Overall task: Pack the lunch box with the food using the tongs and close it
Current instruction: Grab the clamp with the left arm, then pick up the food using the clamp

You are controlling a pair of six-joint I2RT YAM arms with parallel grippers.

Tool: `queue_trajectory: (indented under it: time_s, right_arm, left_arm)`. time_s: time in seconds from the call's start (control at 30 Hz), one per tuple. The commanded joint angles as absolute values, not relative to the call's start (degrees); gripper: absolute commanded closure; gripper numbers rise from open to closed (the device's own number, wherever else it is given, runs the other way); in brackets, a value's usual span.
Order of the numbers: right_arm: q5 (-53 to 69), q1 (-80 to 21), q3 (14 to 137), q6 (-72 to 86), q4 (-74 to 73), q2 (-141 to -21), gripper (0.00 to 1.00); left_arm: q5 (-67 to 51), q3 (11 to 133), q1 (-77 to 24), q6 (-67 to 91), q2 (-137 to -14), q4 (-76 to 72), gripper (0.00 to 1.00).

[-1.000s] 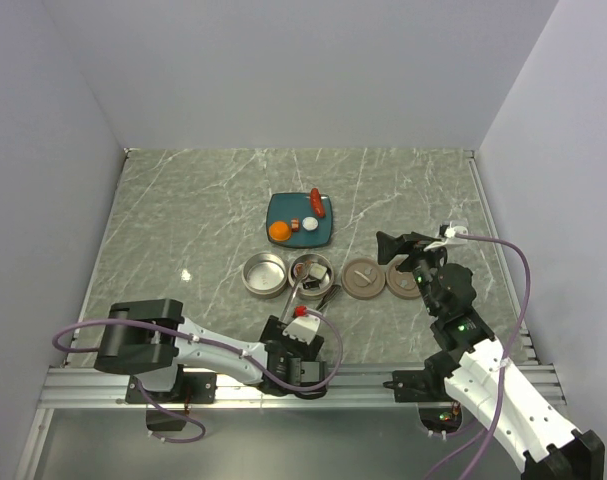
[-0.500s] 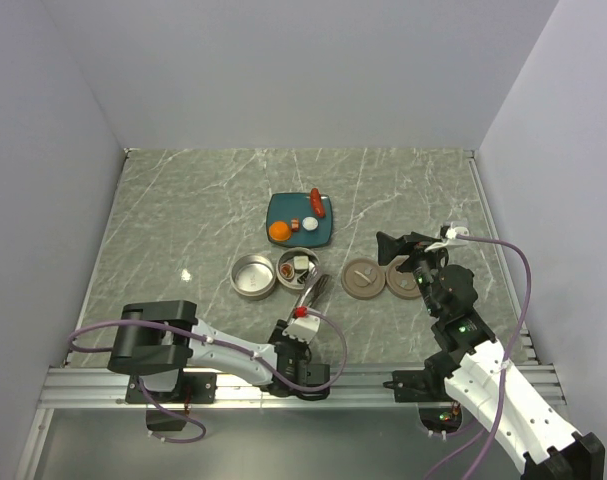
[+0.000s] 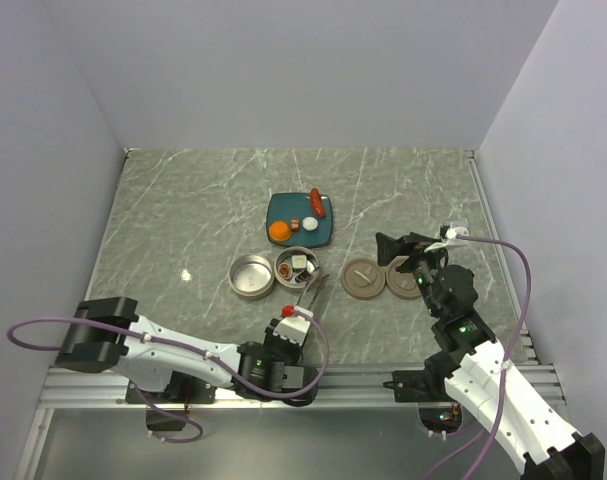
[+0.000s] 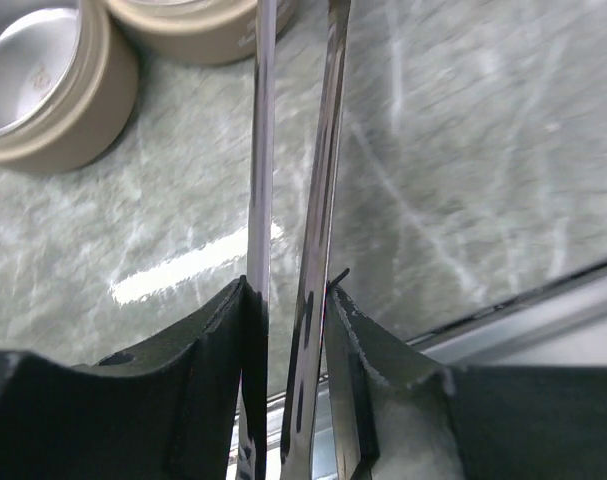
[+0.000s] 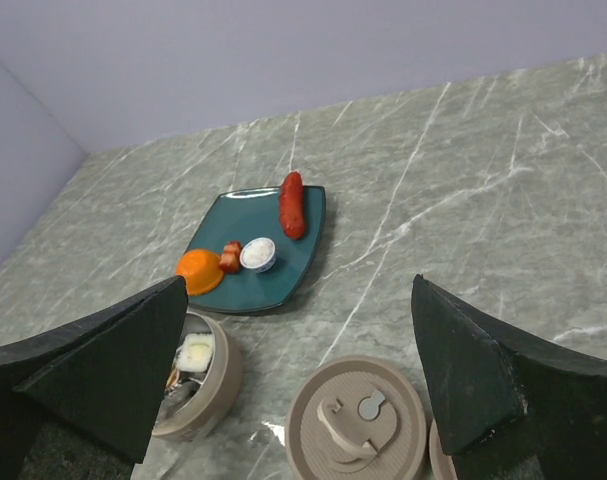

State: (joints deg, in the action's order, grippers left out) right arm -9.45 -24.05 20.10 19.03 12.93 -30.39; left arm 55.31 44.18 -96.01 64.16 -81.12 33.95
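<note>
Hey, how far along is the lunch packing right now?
Partly done: one tin holds a few pieces; the other tin is empty. In hand: the left claw grips the tongs. Remaining: the orange ball, sausage and two small bits on the plate, then both lids.

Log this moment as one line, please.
left gripper shut on tongs | right gripper open near lids | one tin holds food, other tin empty | sausage, orange ball on plate
</note>
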Motion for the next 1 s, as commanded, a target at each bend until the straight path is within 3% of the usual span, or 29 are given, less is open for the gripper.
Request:
queue_trajectory:
  time_s: [0.0, 0.27, 0.47, 0.73, 0.97]
  right_arm:
    - [-7.1, -23.6, 20.1, 19.5, 14.6, -29.8, 0.0]
    - [-0.5, -23.6, 20.5, 20.6, 18.7, -34.0, 0.0]
    - [-0.6, -23.6, 20.2, 20.5, 19.2, -33.6, 0.01]
    - [1.3, -23.6, 22.0, 20.1, 20.6, -36.1, 0.01]
    - [0.4, -23.6, 21.5, 19.4, 21.6, -38.2, 0.01]
  left_arm:
    - [57.1, 43.6, -96.7, 57.4, -77.0, 28.1, 0.6]
    - [57.5, 41.0, -95.1, 40.5, -67.4, 9.3, 0.59]
    - [56.1, 39.1, -91.8, 34.7, -64.6, 3.7, 0.6]
    - [45.1, 35.9, -72.8, 24.4, -62.6, -14.9, 0.61]
    - [30.5, 43.2, -60.1, 23.8, -69.5, -14.0, 0.6]
